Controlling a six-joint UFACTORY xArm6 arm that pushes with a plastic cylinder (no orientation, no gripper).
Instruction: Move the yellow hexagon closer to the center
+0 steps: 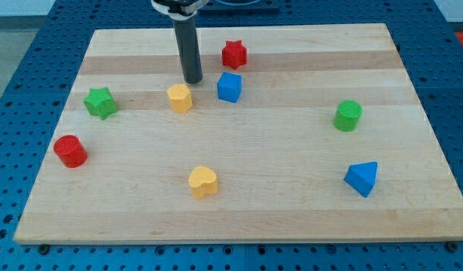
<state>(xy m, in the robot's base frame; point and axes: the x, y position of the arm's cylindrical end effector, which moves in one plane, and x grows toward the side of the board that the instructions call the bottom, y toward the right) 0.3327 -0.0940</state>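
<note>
Lab or robotics test bench. Evidence: pale wooden board as table (291, 196), resting on blue metal base (20, 45) with regular grid of mounting holes, visible on all sides. Dark rod hangs from above, my tip (193, 80) on table. Small coloured blocks scattered as test pieces, e.g. green star (100, 102), blue cube (229, 87). No household or shop furnishings visible.

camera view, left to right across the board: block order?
red cylinder → green star → yellow hexagon → yellow heart → blue cube → red star → green cylinder → blue triangular block
</note>
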